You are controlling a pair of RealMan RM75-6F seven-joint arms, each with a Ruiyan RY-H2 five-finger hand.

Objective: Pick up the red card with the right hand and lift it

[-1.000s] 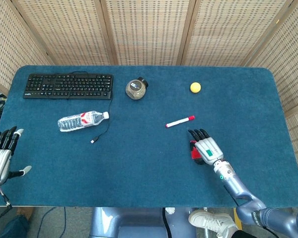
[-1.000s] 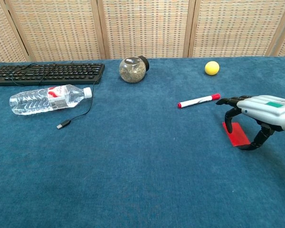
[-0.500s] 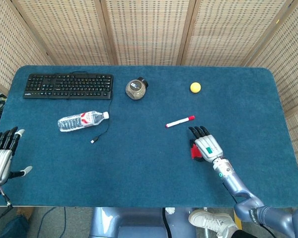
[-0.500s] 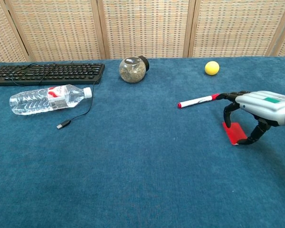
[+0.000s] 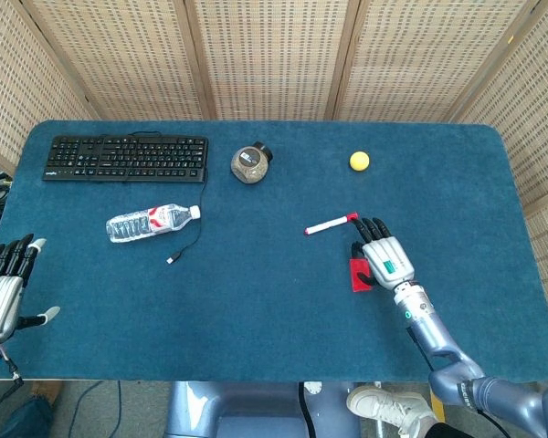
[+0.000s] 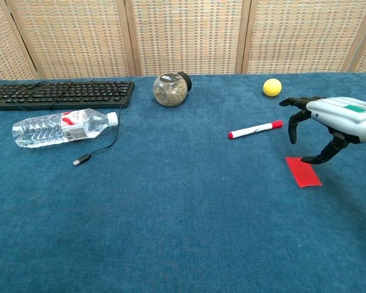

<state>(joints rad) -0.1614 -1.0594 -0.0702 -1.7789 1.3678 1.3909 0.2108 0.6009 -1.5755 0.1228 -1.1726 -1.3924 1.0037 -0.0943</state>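
The red card [image 6: 303, 171] lies flat on the blue surface [image 6: 171, 213], right of its centre. Just above it, the right robot hand [image 6: 320, 125] has risen clear, fingers spread and curved, holding nothing; half a second ago its fingertips straddled the card. So the grasp has slipped or was released, and the card stays unlifted: another descent seems needed. Just beyond lies the red-capped marker [image 6: 255, 129]. The left robot hand [image 5: 2, 287] idles with fingers apart.
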